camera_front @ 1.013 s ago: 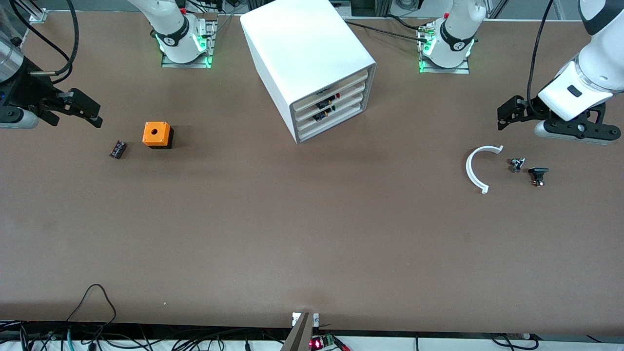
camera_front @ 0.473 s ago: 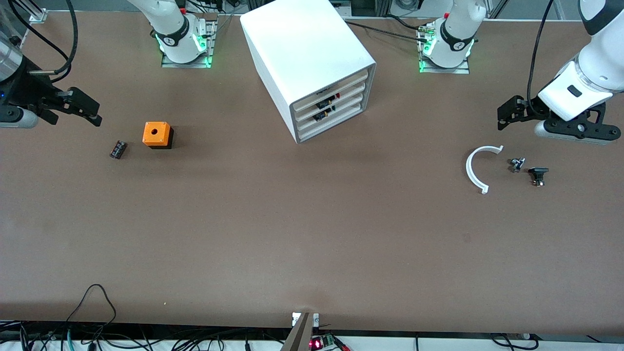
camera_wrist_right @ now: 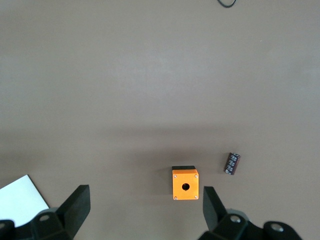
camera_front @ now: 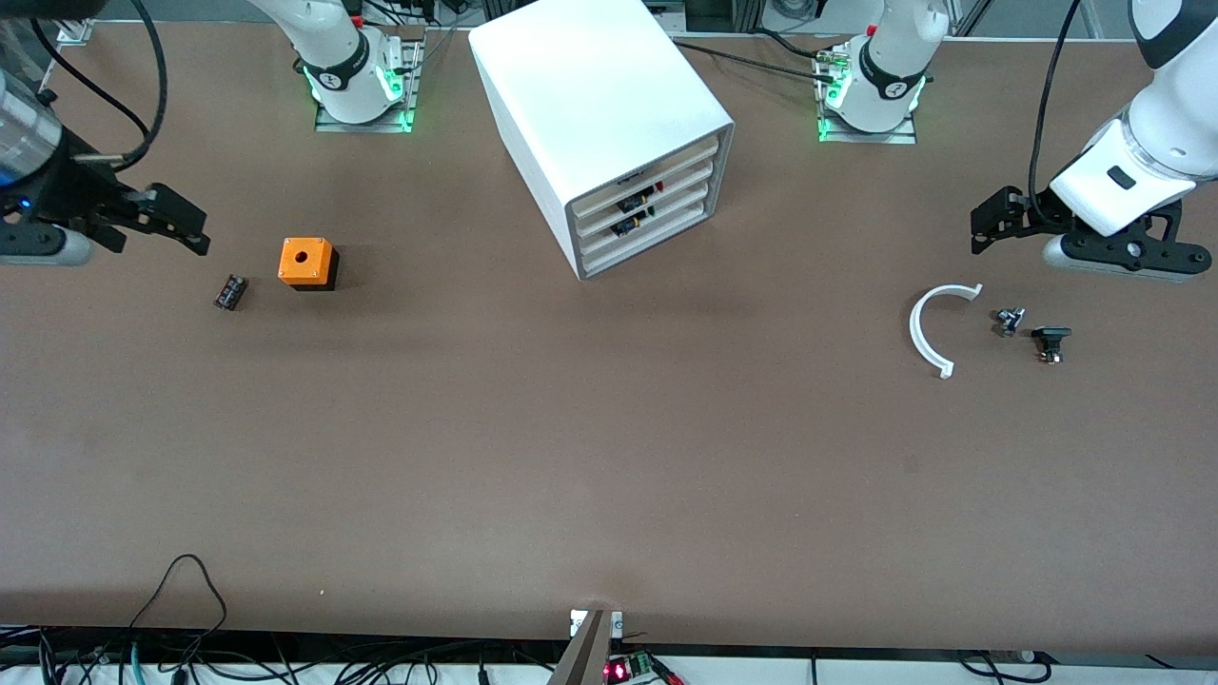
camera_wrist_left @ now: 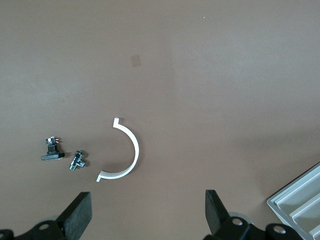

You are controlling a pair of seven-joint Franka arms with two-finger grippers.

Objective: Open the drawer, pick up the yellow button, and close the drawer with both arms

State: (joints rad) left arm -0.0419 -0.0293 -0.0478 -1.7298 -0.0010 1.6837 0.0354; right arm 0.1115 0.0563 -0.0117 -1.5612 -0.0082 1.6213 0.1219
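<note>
Both tools hang with fingers spread wide and nothing between them: the right tool at the upper left edge of the front frame, the left tool at the upper right. Upper centre stands the white cabinet, its stacked trays all pushed in. The drawer, second from the top, shows a small dark part with a red tip through its front; the tray below holds a dark part with a yellowish tip, and whether either is the button cannot be told. On the bare brown desk, an orange cube with a hole sits beside a small black cylinder below the right tool. A white curved clip and two small dark fittings lie below the left tool.
</note>
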